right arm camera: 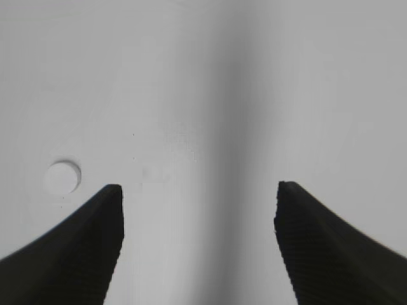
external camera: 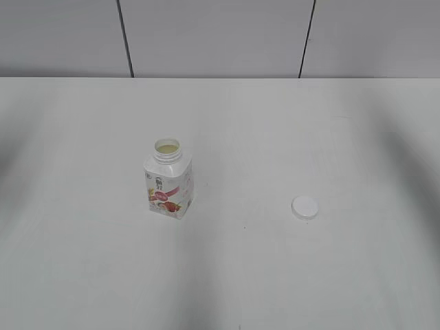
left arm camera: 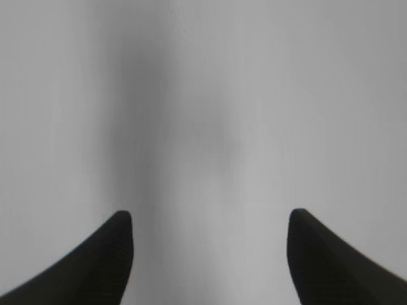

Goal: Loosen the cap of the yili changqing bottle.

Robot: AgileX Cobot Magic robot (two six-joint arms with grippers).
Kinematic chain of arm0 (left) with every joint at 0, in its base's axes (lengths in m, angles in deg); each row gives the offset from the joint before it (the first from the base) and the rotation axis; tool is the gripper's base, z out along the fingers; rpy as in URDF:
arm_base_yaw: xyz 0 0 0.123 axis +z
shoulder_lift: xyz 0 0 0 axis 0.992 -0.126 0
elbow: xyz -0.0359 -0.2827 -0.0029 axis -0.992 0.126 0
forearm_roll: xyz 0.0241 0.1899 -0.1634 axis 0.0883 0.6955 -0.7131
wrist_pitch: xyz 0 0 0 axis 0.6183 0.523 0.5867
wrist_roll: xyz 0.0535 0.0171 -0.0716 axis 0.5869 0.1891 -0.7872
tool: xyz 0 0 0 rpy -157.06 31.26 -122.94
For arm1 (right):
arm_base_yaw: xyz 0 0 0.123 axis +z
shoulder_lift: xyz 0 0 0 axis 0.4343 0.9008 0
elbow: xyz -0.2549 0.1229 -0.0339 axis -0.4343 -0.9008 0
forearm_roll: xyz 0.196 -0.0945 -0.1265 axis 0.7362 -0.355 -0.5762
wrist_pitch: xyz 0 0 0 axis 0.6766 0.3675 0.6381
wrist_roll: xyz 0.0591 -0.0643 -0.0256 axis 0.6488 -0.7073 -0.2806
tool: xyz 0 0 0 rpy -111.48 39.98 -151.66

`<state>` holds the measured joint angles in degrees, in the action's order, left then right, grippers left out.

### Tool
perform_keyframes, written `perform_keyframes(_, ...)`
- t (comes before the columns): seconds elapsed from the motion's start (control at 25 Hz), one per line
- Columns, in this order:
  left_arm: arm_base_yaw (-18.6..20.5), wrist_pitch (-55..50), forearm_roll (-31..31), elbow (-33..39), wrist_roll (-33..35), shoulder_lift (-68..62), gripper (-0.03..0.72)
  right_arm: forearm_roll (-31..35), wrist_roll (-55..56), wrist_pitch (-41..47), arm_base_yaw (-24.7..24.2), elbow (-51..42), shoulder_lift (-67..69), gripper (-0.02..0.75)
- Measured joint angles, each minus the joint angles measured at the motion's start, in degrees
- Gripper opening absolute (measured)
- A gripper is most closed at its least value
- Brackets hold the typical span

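On your left, the left gripper (left arm camera: 210, 219) hangs over bare white surface (left arm camera: 210, 95); its dark fingers (left arm camera: 108, 260) are spread wide with nothing between them. In the exterior view neither arm is visible to you.

Moving right across that view, you find the yili changqing bottle (external camera: 168, 182) standing upright on the surface (external camera: 82, 261), a little left of centre, its pink-red label turned toward the camera. Its neck is open, and you can look down into the pale contents.

Further right, well apart from the bottle, the cap (external camera: 304, 207) lies flat on the surface.

On your right, the right gripper (right arm camera: 198, 190) also has its fingers (right arm camera: 318, 248) spread apart and holds nothing. Its wrist camera shows you the cap (right arm camera: 63, 176) lying just outside the left finger, not touching it.
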<state>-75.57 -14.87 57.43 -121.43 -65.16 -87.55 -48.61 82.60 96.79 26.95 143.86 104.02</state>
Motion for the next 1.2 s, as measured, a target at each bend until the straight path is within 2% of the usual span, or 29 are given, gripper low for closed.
perform_keyframes(0.24,0.0,-4.12,-0.63,0.0,0.0,5.34,0.468,0.12,-0.26,0.0,0.0,-7.8,-9.84,0.583)
perform_keyframes(0.48,0.0,-8.0,-4.59,1.6,0.0,10.46,0.467,0.17,-0.39,0.05,0.0,-13.31,-19.11,0.583)
perform_keyframes(0.84,0.0,-9.93,-6.82,10.87,0.0,24.46,0.466,0.17,-0.5,0.11,0.0,-19.41,-29.7,0.583)
perform_keyframes(1.2,0.0,-10.13,-7.05,21.24,0.0,45.87,0.466,0.17,-0.5,0.11,0.0,-31.13,-43.37,0.583)
